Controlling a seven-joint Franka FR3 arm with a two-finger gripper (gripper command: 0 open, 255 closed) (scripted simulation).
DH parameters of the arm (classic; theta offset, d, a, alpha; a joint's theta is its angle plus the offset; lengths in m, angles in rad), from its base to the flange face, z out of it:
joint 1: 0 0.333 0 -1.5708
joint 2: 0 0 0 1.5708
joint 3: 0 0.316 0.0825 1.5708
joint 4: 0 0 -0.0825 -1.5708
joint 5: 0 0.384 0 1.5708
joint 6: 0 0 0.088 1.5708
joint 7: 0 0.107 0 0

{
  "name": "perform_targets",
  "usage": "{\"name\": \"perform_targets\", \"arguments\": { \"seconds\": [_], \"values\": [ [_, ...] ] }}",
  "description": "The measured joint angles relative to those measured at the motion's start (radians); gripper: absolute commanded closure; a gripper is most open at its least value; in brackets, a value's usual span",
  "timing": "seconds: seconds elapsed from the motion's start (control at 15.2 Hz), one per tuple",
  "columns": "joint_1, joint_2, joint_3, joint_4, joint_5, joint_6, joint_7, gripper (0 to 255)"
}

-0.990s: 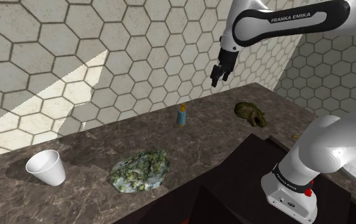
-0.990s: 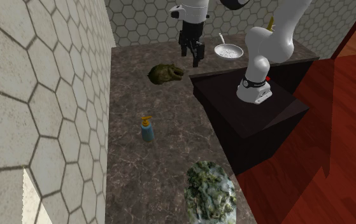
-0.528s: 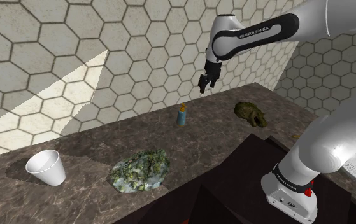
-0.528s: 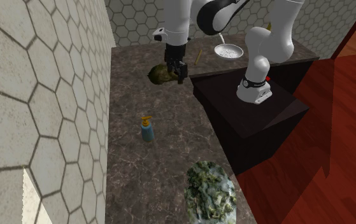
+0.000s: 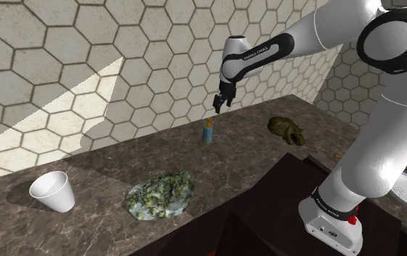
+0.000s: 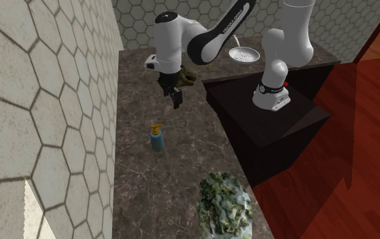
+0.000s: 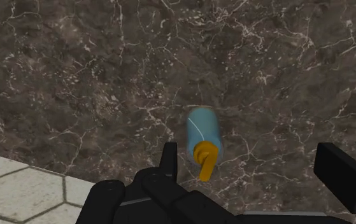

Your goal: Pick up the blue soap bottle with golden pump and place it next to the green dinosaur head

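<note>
One blue soap bottle with golden pump stands upright on the dark marble counter, close to the hexagon-tiled wall. Gripper hangs above it, clear of contact, fingers spread wide, nothing held. Wrist view: bottle sits nearer one finger. Green dinosaur head lies well apart.

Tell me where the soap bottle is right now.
The blue soap bottle stands upright on the dark counter close to the hexagon-tiled wall; in the shoulder view it is left of the green dinosaur head, just below the gripper.
</note>
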Motion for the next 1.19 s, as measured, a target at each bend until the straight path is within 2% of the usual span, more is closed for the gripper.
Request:
{"name": "perform_targets", "arguments": {
  "seconds": [0.26,0.59,1.19],
  "values": [
    [-0.008,0.145,-0.001,0.095,0.006,0.044,-0.025,0],
    [-0.016,0.345,0.005,0.265,0.012,0.067,-0.047,0],
    [-0.017,0.450,0.009,0.298,0.016,0.137,-0.048,0]
  ]
}}
